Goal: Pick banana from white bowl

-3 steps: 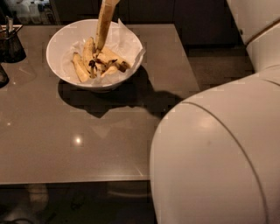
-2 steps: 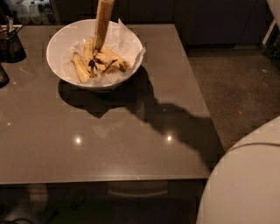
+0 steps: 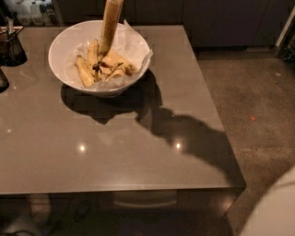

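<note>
The white bowl, lined with crinkled white paper, stands at the back left of the grey table. The banana, long and pale yellow, stands almost upright in the bowl, and its top runs out of the upper edge of the view. Several shorter brown-spotted bananas and pieces lie in the bowl around its foot. My gripper is not in view. Only a white rounded part of my body shows at the bottom right. An arm-shaped shadow lies across the table to the right of the bowl.
A small dark container stands at the table's left edge, with another dark object below it. Bottles stand beyond the table's far left. The table's right edge borders a speckled floor.
My white body, which filled the lower right a second ago, has drawn back to the bottom right corner. The bowl and the bananas have not moved.
</note>
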Controlling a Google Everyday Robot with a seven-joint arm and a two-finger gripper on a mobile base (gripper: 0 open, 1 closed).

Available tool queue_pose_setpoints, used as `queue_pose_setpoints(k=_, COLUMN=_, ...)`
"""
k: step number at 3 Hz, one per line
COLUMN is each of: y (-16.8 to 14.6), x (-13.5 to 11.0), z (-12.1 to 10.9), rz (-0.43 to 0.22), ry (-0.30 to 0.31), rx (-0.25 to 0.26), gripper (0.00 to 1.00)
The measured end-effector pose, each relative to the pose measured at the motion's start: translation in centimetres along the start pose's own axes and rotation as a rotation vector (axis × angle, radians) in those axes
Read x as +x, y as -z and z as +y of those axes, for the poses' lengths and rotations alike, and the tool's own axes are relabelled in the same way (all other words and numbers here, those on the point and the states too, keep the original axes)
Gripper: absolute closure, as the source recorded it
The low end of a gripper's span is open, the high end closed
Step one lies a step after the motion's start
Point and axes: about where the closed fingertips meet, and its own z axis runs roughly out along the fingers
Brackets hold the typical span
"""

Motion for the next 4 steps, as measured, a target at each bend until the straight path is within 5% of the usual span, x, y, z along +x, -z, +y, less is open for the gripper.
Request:
queue_pose_setpoints(k=1, y=2.0, x=-0.5, z=2.8, rz=-0.034, ry=-0.080, rx=0.005, gripper=1.00)
queue_pose_setpoints(k=4, y=1.4, x=-0.5, z=5.6, rz=-0.038, ry=-0.101, rx=-0.022, gripper=1.00)
